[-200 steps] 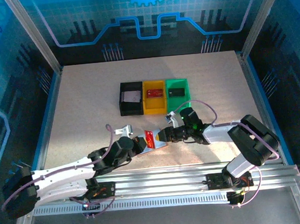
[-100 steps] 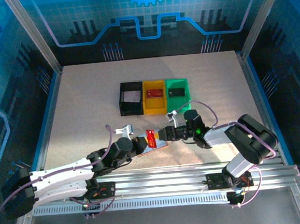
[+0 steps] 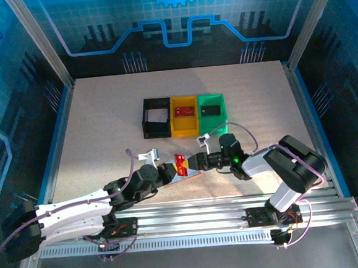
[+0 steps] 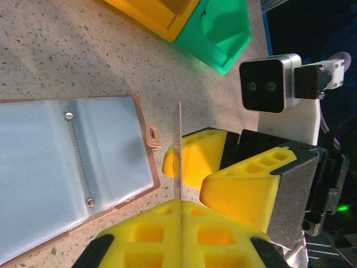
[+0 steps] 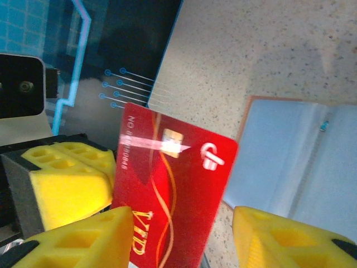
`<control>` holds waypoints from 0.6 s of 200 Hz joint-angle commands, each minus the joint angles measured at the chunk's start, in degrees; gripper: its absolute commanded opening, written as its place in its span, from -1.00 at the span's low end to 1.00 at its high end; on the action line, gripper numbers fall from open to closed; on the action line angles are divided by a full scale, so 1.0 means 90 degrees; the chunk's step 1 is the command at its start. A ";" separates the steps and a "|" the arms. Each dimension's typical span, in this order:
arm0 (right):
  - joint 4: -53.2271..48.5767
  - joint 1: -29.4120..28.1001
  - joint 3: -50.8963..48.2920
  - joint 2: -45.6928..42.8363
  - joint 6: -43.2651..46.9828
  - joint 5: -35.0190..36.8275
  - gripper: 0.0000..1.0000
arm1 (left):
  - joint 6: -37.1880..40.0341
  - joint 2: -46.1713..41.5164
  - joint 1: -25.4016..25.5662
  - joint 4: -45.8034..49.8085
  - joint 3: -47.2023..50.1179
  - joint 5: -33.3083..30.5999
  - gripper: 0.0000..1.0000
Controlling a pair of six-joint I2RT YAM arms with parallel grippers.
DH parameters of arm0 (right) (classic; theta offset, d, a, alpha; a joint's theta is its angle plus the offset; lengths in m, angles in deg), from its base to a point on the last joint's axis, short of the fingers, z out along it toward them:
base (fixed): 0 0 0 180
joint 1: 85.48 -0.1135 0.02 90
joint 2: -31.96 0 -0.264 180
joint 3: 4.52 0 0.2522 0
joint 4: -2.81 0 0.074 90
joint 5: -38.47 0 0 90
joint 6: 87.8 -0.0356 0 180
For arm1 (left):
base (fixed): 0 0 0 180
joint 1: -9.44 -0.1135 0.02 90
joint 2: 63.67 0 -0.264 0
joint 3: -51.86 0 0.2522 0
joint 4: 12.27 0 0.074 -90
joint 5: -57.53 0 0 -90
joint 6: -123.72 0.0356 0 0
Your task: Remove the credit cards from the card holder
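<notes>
Speckled table [image 3: 103, 115] with three bins in a row mid-table: black bin [image 3: 147, 129], yellow bin [image 3: 174, 131], green bin [image 3: 222, 115], each with a loose card [image 3: 183, 112] in it. Closer to the arms, the left gripper [image 4: 181, 209] is pinched tight on a red credit card [image 5: 173, 184], holding it up on edge. Right gripper [image 5: 183, 218] has its jaws apart, one either side of that card, not squeezing. The card holder [image 4: 56, 167] lies flat and open on the table just beside it, grey pockets up.

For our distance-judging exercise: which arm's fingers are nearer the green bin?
Right. The right fingers sit some way in front of the yellow bin; the left fingers, shut on a red card, are farther left and nearer the bases.
</notes>
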 commanded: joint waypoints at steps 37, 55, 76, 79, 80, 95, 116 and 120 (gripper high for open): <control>0.0867 -0.0252 -0.0074 0.0120 -0.0182 -0.0130 -0.05 | 0.0157 -0.0014 0.0070 -0.0270 0.0013 -0.0196 -1.00; 0.0954 -0.0250 -0.0077 0.0165 -0.0229 -0.0164 -0.08 | 0.0152 -0.0033 0.0080 -0.0246 0.0013 -0.0215 -1.00; 0.1172 -0.0246 -0.0097 0.0190 -0.0339 -0.0222 -0.19 | 0.0142 -0.0028 0.0080 -0.0248 0.0032 -0.0216 -1.00; 0.1226 -0.0250 -0.0098 0.0190 -0.0370 -0.0232 -0.20 | 0.0133 -0.0026 0.0080 -0.0250 0.0040 -0.0217 -1.00; 0.1239 -0.0246 -0.0103 0.0190 -0.0376 -0.0232 -0.20 | 0.0133 -0.0026 0.0080 -0.0245 0.0041 -0.0221 -1.00; 0.1512 -0.0242 -0.0144 0.0205 -0.0510 -0.0262 -0.24 | 0.0123 -0.0036 0.0090 -0.0243 0.0061 -0.0230 -1.00; 0.1855 -0.0248 -0.0168 0.0266 -0.0683 -0.0321 -0.29 | 0.0122 -0.0036 0.0090 -0.0230 0.0088 -0.0258 -1.00; 0.1922 -0.0252 -0.0179 0.0282 -0.0716 -0.0326 -0.31 | 0.0112 -0.0036 0.0090 -0.0231 0.0086 -0.0263 -1.00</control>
